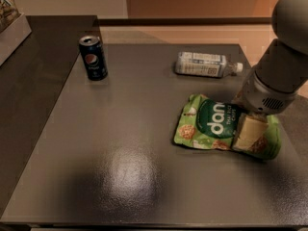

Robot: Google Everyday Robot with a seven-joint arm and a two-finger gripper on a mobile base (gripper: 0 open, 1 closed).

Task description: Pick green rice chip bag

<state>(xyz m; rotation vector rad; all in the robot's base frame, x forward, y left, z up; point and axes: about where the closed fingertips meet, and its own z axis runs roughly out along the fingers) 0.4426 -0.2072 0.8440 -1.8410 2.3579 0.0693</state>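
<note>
Gripper [248,134] hangs low over the green rice chip bag [207,124], its pale tip down at the bag's surface near the end farthest from the can [93,57]; contact looks likely, though I cannot confirm it. How far it is open, and whether it has hold of anything, cannot be told from this view. The bag lies flat on the dark table [120,129], on the right of the view, just in front of the water bottle [202,64] lying on its side. Its long axis runs across the table, so most of the pouch stretches away from the gripper toward the can's side. With only 1 arm, the grasp turns on that off-centre end
</note>
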